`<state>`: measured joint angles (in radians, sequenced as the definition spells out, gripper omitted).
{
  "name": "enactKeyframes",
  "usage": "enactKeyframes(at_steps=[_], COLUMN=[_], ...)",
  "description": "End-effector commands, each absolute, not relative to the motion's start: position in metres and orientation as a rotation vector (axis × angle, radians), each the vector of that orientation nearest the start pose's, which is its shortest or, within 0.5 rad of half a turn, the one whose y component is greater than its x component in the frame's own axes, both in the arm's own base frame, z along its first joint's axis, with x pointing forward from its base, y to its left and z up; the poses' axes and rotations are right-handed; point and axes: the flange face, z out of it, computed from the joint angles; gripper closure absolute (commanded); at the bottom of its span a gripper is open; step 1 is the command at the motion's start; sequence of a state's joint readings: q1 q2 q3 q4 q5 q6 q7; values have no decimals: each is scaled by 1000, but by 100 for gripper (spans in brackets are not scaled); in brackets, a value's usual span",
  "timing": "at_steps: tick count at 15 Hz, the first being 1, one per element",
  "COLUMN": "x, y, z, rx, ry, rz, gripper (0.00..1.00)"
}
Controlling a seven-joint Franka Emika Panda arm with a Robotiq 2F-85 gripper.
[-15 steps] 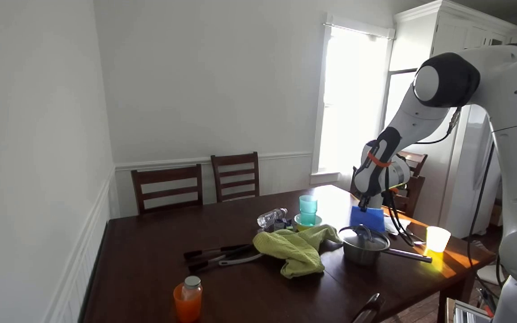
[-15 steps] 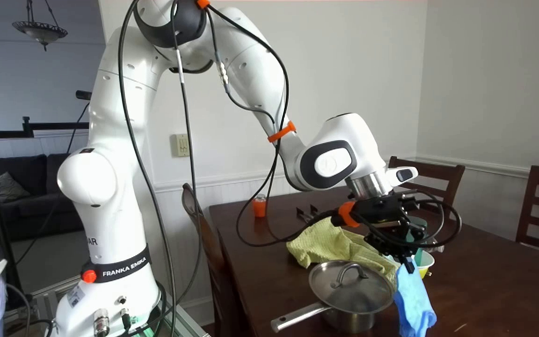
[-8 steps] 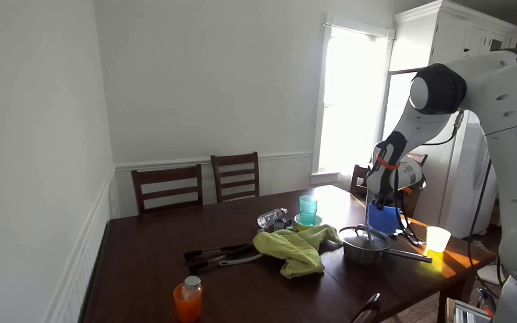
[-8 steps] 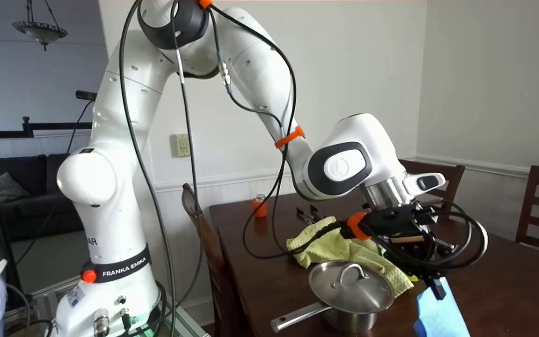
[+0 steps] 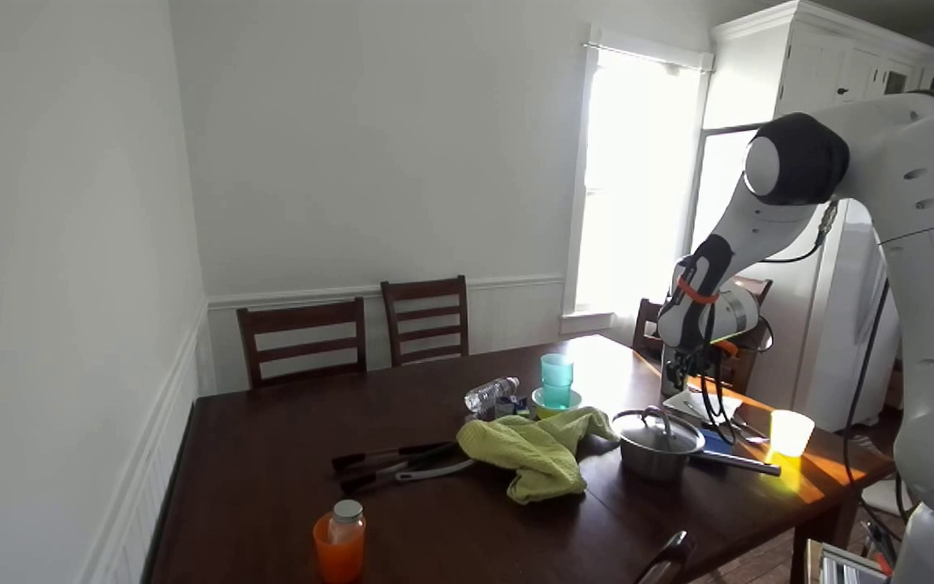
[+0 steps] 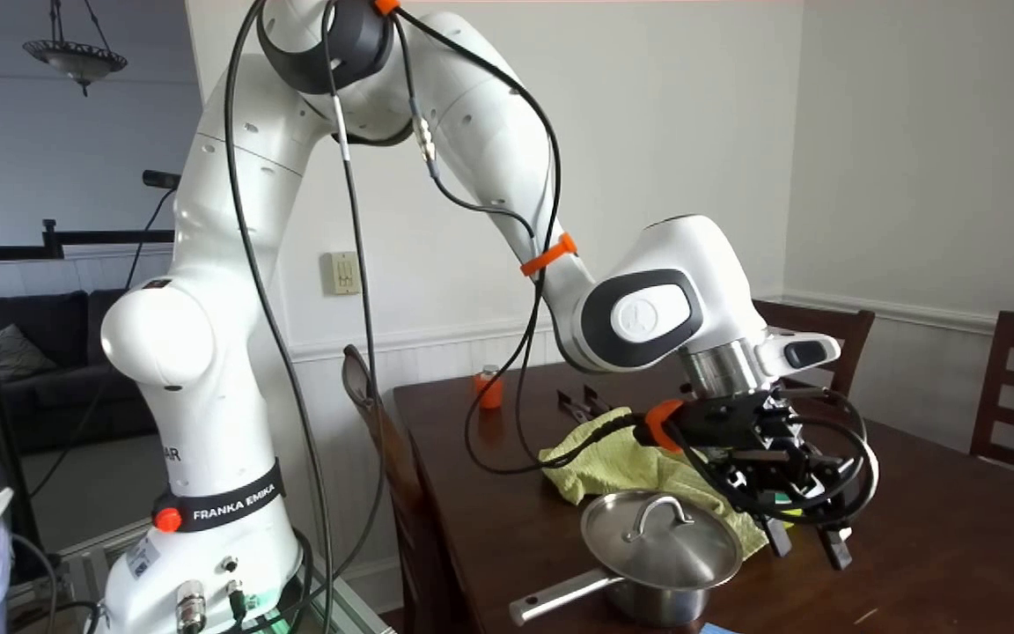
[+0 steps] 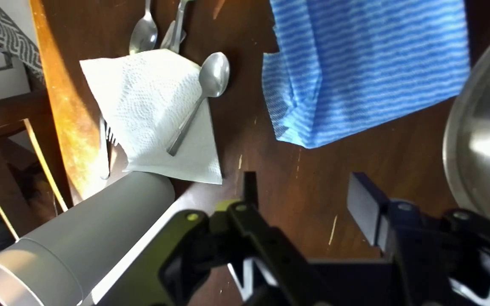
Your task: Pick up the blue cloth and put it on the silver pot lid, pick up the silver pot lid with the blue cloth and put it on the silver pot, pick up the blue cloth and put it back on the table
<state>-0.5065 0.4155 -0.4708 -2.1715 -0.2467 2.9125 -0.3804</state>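
The blue cloth (image 7: 377,63) lies folded on the table in the wrist view, just beyond my fingertips and touching neither of them. Part of it shows behind the pot handle as a blue cloth patch (image 5: 714,444) in an exterior view. My gripper (image 7: 304,187) stands open above the table, only bare wood between its fingers; in an exterior view the gripper (image 6: 806,546) hangs to the right of the pot. The silver pot lid (image 6: 683,556) rests on the silver pot (image 6: 658,608). At the wrist view's right edge curves the steel lid (image 7: 489,127).
A paper towel (image 7: 155,110) with spoons and a fork lies near the table edge, beside a grey cylinder (image 7: 96,238). A green towel (image 5: 528,454) lies by the pot. Around stand a teal cup (image 5: 556,380), a pale cup (image 5: 791,431) and an orange cup (image 5: 340,551).
The arm has moved away from the pot with the blue cloth hanging from the gripper. Then the jaws have opened and the cloth has dropped onto the table beside the pot.
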Motion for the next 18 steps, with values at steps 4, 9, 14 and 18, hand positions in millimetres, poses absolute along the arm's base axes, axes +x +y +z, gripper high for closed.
enactKeyframes(at_steps=[4,9,14,18], x=[321,301,291,294], y=[-475,-460,-441,-440], z=[338,389,410,407], rx=[-3369,-3169,-3035,-3056], ry=[670,666,616,631], rz=[-190,-128,-63,-29], gripper=[0,0,0,0])
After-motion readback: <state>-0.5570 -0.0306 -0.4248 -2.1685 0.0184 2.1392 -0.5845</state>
